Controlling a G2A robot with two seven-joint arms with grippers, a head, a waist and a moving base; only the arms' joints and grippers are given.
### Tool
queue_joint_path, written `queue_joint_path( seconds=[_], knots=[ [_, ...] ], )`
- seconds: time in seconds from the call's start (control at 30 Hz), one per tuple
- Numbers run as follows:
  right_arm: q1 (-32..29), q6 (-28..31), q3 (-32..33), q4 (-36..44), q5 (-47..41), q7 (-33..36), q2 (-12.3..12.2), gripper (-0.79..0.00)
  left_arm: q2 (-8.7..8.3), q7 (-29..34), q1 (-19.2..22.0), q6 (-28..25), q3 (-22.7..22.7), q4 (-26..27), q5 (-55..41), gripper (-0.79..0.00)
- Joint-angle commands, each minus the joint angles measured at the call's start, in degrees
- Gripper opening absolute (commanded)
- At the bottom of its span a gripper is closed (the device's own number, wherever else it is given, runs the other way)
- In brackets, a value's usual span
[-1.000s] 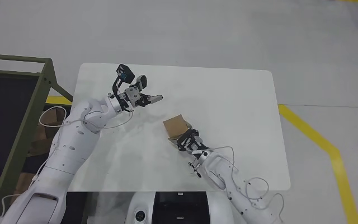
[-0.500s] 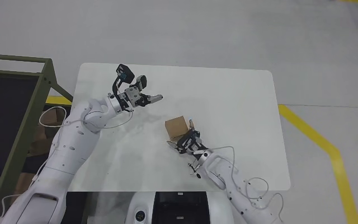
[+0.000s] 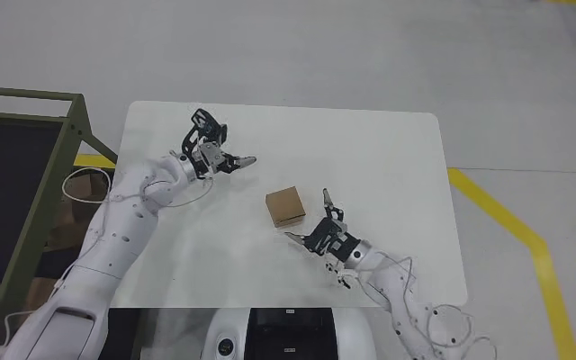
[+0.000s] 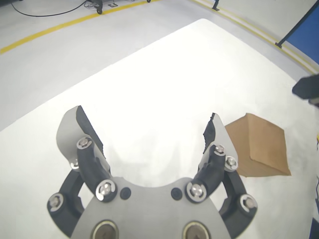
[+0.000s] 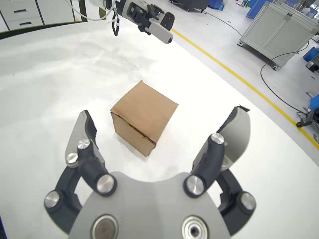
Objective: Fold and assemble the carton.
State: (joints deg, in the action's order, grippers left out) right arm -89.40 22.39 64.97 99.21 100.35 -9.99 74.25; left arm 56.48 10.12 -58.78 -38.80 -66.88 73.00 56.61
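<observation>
The folded brown carton [image 3: 285, 206] sits closed near the middle of the tabletop [image 3: 387, 153]. The right gripper [image 3: 308, 215] hovers just beside it, jaws spread and empty. The left gripper [image 4: 145, 111], also spread and empty, hangs toward the far left corner.

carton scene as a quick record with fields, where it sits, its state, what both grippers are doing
carton: brown box, visible faces folded shut, standing free near the middle of the table
table: white, bare around the carton
left gripper: open, empty, over the table well apart from the carton
right gripper: open, empty, close beside the carton, facing it, not touching
contact: neither gripper on the carton
</observation>
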Motion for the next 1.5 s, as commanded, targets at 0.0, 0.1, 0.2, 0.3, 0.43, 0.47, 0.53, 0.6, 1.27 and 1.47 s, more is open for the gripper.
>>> queue_joint_path(
  seconds=[0.0,0.1,0.2,0.3,0.43,0.47,0.53,0.6,1.27,1.47],
  knots=[
    [-1.5,0.2,2.3,1.5,-0.4,0.5,-0.4,0.0,-0.16,-0.8,0.1,-2.6,-0.1,-1.1,1.4,0.0],
    [-2.8,0.6,4.5,2.7,-1.5,1.5,-0.9,0.0,-0.75,-1.7,0.0,-7.8,-1.2,-2.2,3.7,0.0],
    [-3.0,0.5,5.4,3.1,-3.1,2.1,-1.1,0.0,-1.38,-3.0,-1.1,-12.7,-2.2,-2.0,5.6,0.0],
    [-2.6,0.7,5.5,3.1,-3.6,2.3,-1.2,0.0,-1.83,-4.1,-2.9,-15.9,-2.8,-0.1,7.2,0.0],
    [-1.9,0.6,4.8,2.8,-3.8,2.4,-1.2,0.0,-2.07,-6.3,-5.6,-16.7,-2.5,4.1,10.4,0.0],
    [-1.8,0.6,4.6,2.8,-3.8,2.3,-1.2,0.0,-2.11,-6.5,-6.1,-15.6,-2.6,4.7,11.4,0.0],
    [-1.6,0.5,4.4,2.7,-3.9,2.2,-1.2,0.0,-2.11,-6.5,-6.1,-15.6,-2.6,4.7,11.4,0.0],
    [-1.5,0.2,4.3,2.7,-4.2,1.7,-1.3,0.0,-2.11,-6.5,-6.1,-15.6,-2.6,4.7,11.4,0.0],
    [-0.2,-0.4,3.6,1.7,-5.6,1.4,-1.7,0.0,0.09,-17.4,-4.6,-4.4,5.5,1.6,24.0,0.0],
    [0.0,-0.5,3.4,1.5,-5.8,1.2,-1.9,0.0,1.36,-19.3,-2.8,-3.0,7.9,-1.1,21.3,0.0]
  ],
)
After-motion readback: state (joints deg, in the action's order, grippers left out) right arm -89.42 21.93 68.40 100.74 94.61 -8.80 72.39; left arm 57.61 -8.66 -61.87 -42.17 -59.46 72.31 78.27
